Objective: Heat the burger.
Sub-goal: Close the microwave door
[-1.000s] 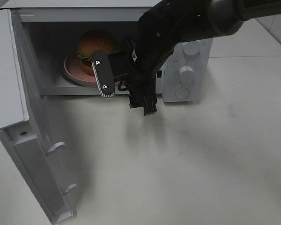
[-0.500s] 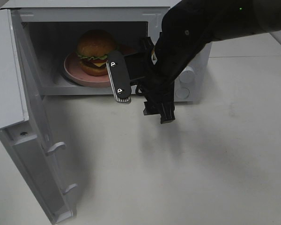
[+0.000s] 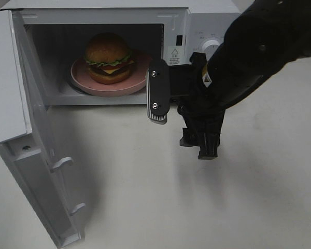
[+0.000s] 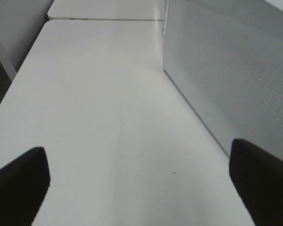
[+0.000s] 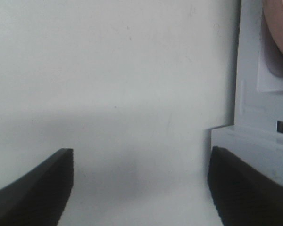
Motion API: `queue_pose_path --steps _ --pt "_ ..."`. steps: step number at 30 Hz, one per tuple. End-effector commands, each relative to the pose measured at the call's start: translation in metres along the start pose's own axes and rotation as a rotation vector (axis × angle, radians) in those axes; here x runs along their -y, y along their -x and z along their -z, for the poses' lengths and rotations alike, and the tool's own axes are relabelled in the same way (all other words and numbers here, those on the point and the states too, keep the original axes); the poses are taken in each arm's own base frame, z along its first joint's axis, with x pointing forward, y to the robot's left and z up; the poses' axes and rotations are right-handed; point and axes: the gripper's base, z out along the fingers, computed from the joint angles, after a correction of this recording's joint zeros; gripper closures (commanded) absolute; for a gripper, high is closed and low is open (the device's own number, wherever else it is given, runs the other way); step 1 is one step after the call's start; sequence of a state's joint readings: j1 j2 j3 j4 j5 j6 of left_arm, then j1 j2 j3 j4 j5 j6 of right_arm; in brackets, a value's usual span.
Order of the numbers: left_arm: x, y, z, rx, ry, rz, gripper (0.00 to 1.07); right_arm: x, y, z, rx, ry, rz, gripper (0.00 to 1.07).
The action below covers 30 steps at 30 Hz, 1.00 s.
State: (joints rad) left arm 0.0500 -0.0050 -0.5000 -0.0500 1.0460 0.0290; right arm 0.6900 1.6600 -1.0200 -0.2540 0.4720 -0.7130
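1. Exterior high view: the round burger with a shiny brown bun, green lettuce and red tomato sits on a round pink plate. Both are inside the white box-shaped microwave, in the upper left of the frame.
2. The burger stands straight up with the bun top up and its layers flat. It is round, so it has no long side. Its middle line runs up and down.
3. The black right claw hangs in the middle of the frame over the white table, just outside the oven mouth. Its two fingers are wide apart and hold nothing.
4. The left claw is also spread apart and empty. It is beside a white panel full of tiny dots.
5. The white microwave door stands wide open at the left edge. I think shutting it comes next.
6. To do that well, keep the right arm out of the door's way. Push slowly on the outside of the door near its free edge until it sits flat. After that, turn the round white knob.
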Motion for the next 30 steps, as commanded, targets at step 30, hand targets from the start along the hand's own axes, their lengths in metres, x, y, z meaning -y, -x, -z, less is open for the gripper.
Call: queue_pose_path --steps 30 --pt "0.0 -0.001 0.002 0.024 -0.003 0.001 0.09 -0.055 -0.068 0.12 -0.239 0.045 -0.929 0.31"
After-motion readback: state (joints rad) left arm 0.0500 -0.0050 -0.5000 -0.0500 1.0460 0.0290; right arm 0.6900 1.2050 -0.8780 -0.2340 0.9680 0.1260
